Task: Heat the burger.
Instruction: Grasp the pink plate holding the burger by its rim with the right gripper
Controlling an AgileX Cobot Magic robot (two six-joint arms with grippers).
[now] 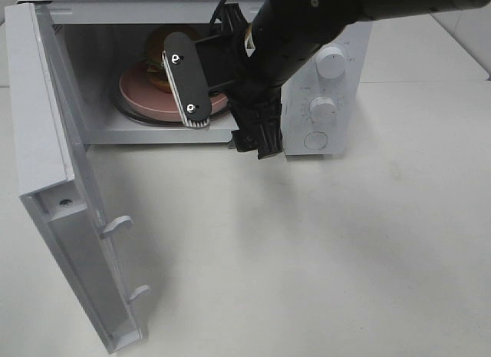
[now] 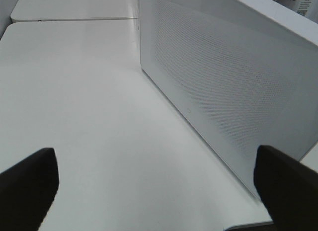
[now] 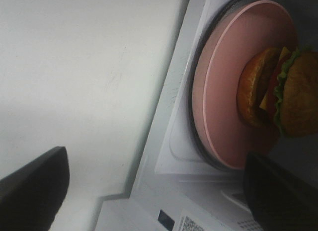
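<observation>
The burger, a golden-brown bun with green lettuce, sits on a round pink plate inside the open microwave. My right gripper hangs open just in front of the oven's opening, holding nothing, and one finger hides part of the plate. In the right wrist view the burger rests on the plate, beyond the open gripper and clear of both fingers. My left gripper is open and empty over the white table, beside the outer face of the microwave door.
The microwave door swings out wide toward the front left, with two latch hooks on its edge. Two knobs and a round button are on the control panel right of my right arm. White tabletop lies in front.
</observation>
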